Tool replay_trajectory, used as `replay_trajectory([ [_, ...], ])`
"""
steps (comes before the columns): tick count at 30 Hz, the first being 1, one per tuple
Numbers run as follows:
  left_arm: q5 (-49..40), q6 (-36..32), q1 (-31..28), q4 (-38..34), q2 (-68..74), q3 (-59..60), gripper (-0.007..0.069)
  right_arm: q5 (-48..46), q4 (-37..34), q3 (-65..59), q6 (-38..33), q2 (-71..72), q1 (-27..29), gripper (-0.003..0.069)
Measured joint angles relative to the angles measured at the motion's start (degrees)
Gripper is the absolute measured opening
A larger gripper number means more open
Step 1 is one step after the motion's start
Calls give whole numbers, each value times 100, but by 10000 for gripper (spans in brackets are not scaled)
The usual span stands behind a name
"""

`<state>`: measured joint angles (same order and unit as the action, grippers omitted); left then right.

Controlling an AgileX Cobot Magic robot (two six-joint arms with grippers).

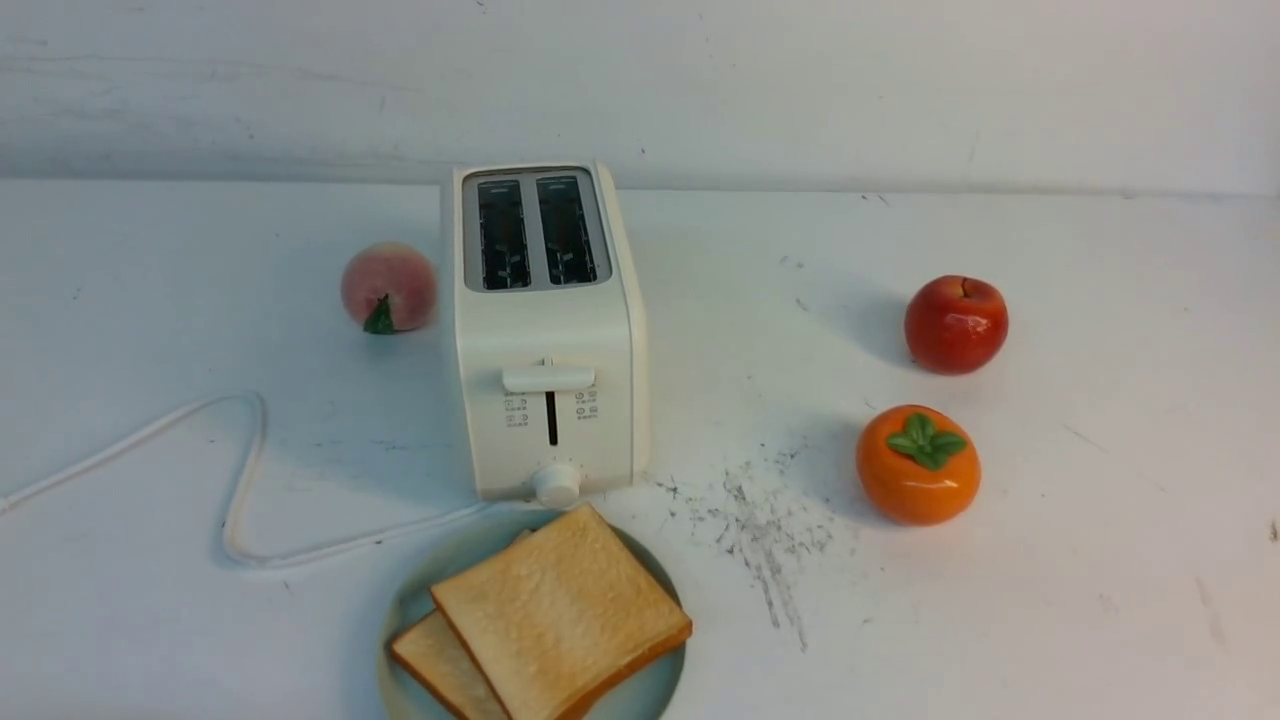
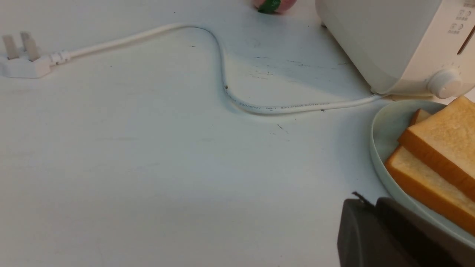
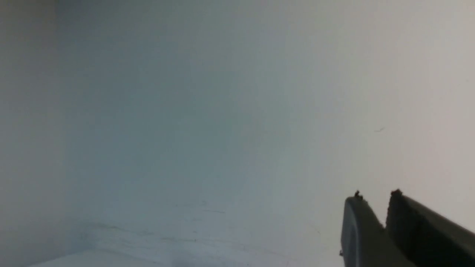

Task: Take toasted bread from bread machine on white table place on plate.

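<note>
The white table point(image 1: 1000, 620) is being shared by the bread machine point(image 1: 545, 340) — both slots standing empty — and the plate point(image 1: 410, 610), set just before it, cut off by the frame. The toasted bread point(image 1: 560, 610) is being carried there, one slice overlapping the other. The left gripper point(image 2: 367, 202) is being held nearly closed, empty; the right gripper point(image 3: 373, 198) slightly parted, also empty.

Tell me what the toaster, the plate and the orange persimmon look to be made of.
Bread machine: likely matte cream plastic, with a soft, even sheen; a brushed metal-looking panel surrounds the slots.
Plate: probably glazed ceramic, smooth pale blue-green with a soft gloss, though it could be melamine.
Persimmon: glossy hard plastic or ceramic, with sharp highlights that suggest a decorative replica.
</note>
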<state>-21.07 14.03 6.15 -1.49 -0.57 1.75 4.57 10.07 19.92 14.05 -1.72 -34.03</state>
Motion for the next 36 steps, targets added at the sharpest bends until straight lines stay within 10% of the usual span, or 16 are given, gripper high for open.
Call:
replay_trajectory([
  [11, -5, 0, 0, 0, 0, 0, 48, -304, -455, -745, -492, 136, 59, 135],
  [25, -16, 0, 0, 0, 0, 0, 57, -2365, -498, -2129, -184, 230, 2607, 153],
  [36, -73, 0, 0, 0, 0, 0, 67, -2594, -513, -2093, 24, 230, 3017, 171],
])
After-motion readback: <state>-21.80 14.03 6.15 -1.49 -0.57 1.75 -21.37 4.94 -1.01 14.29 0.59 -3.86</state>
